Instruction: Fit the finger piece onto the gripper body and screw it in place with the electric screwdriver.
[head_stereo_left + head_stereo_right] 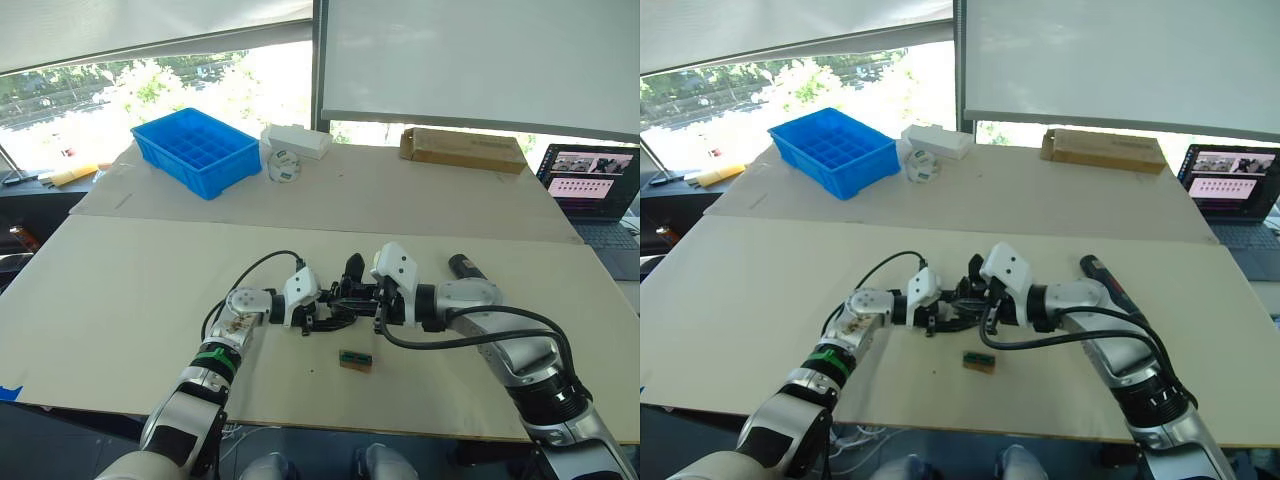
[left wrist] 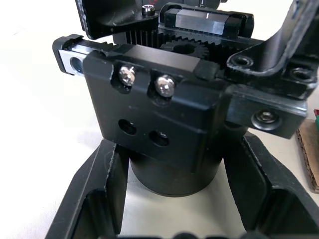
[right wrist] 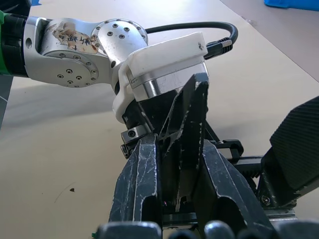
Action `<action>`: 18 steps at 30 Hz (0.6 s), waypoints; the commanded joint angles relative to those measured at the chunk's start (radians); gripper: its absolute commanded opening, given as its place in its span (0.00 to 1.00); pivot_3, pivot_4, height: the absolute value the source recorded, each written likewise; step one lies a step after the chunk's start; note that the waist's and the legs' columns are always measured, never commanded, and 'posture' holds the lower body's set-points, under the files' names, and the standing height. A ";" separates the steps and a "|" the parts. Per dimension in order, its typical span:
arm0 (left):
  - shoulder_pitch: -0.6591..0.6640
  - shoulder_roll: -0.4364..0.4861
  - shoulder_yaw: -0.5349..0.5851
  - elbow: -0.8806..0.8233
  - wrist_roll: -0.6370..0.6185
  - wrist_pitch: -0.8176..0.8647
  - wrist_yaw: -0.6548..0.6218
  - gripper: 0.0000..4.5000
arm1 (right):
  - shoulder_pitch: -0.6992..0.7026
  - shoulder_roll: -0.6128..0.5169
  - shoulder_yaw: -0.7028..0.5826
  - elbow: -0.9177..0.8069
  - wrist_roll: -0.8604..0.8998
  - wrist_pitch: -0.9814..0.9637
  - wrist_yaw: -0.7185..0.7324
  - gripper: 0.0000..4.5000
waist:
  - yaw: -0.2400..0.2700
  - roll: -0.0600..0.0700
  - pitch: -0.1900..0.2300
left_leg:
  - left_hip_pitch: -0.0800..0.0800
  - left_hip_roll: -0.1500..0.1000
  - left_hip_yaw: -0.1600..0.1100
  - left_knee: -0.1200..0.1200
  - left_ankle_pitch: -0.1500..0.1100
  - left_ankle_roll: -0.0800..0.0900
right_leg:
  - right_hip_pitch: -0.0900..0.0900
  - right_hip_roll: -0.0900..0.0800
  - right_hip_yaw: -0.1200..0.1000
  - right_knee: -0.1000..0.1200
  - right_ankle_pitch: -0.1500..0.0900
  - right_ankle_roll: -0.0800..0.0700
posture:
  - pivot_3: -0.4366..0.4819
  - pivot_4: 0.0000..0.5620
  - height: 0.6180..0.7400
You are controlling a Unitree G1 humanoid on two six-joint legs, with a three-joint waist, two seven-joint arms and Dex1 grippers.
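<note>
The left tool (image 2: 174, 219) straddles the squat black cylindrical gripper body (image 2: 169, 129): in the left wrist view one black finger (image 2: 94, 199) stands on each side of its round base, close against it, so it looks clasped, though actual contact is hard to make out. That view alone shows the body's face up close, with two silver screw heads above two bare holes, and a toothed rack along its upper edge.

The right tool (image 3: 177, 199) is clenched on the small black tapering finger piece (image 3: 192, 124), which rises between its scuffed fingers (image 3: 139, 179) with a serrated edge, just in front of the left tool's white housing. From the head views, both tools meet mid-table (image 1: 120, 300).

The long black electric screwdriver (image 1: 1102, 276) lies behind the right tool's forearm, unheld. A small green-topped brown block (image 1: 355, 360) sits just in front of the tools. Far beyond them are a blue plastic compartment tray (image 1: 195, 150) and a laptop (image 1: 595, 195).

No writing is readable.
</note>
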 commanded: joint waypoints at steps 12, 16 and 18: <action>0.031 0.005 -0.020 0.012 0.016 0.003 -0.007 0.50 | 0.088 0.059 -0.099 -0.003 0.028 -0.275 0.062 1.00 | 0.002 0.000 0.002 | -0.002 0.000 0.000 0.000 0.000 0.000 | -0.002 0.006 -0.004 0.000 0.000 0.000 | 0.48 0.27 1.00; 0.032 0.003 -0.016 0.011 0.014 0.002 0.001 0.50 | 0.090 0.087 -0.133 0.003 0.039 -0.341 0.063 1.00 | 0.002 0.001 0.002 | -0.002 0.000 0.000 -0.001 0.000 0.000 | -0.002 0.006 -0.003 0.000 0.000 0.000 | 0.48 0.27 1.00; 0.033 0.002 -0.010 0.011 0.011 0.002 0.010 0.50 | 0.097 0.102 -0.163 -0.019 0.067 -0.369 0.066 1.00 | 0.002 0.001 0.002 | -0.002 0.000 0.001 0.000 0.000 0.000 | -0.002 0.007 -0.003 0.000 0.000 0.000 | 0.48 0.27 1.00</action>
